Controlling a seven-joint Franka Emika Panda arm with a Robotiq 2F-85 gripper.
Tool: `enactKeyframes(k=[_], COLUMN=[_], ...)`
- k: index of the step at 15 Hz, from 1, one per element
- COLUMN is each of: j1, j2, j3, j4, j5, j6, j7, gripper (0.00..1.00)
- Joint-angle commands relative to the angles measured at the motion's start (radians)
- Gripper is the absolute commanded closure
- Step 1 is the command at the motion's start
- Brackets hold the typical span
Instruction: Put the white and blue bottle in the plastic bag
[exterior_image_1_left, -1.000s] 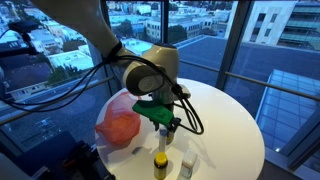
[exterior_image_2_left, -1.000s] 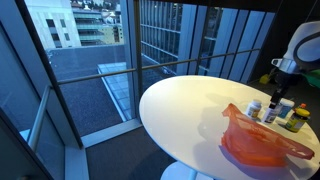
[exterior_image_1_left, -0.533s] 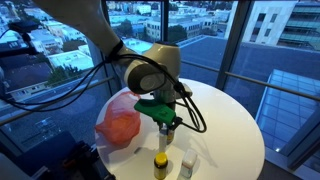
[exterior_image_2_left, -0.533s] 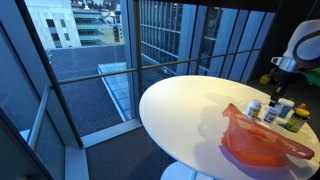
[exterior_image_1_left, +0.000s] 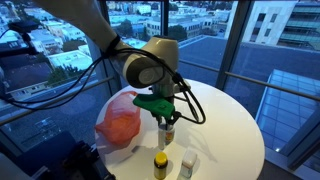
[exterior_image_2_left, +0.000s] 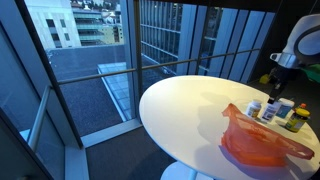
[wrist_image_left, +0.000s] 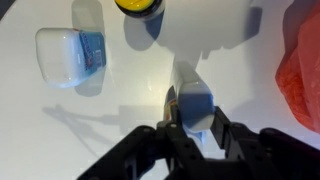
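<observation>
My gripper (exterior_image_1_left: 165, 113) is shut on the top end of the white and blue bottle (exterior_image_1_left: 167, 130) and holds it just above the round white table (exterior_image_1_left: 225, 120). In the wrist view the top end (wrist_image_left: 194, 100) sits between the two fingers (wrist_image_left: 193, 118), and the white body stretches away toward the top of the picture. The red-orange plastic bag (exterior_image_1_left: 120, 125) lies crumpled on the table right beside the gripper. It also shows in an exterior view (exterior_image_2_left: 262, 145) and at the edge of the wrist view (wrist_image_left: 305, 60).
A yellow-capped bottle (exterior_image_1_left: 160, 165) and a small white and blue container (exterior_image_1_left: 187, 165) stand near the table's front edge; both show in the wrist view (wrist_image_left: 140, 5) (wrist_image_left: 72, 55). Several small bottles (exterior_image_2_left: 285, 110) cluster by the bag. Windows and railings surround the table.
The gripper has risen a little with the bottle in it, lifting it off the table. The bag and the other bottles have not moved.
</observation>
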Motion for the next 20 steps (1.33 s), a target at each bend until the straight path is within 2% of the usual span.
enactKeyframes(k=[1,10,16,20], j1=[0.014,0.101,0.166,0.189], j2=[-0.067,-0.187,-0.197,-0.202], j3=[0.023,0.096,0.152,0.166], j4=[0.027,0.136,0.187,0.195], j5=[-0.024,-0.088,-0.059,-0.034], j6=[-0.115,-0.368,-0.48,-0.524], j7=[0.025,0.162,0.148,0.127], gripper=[0.89,0.89,0.89,0.89])
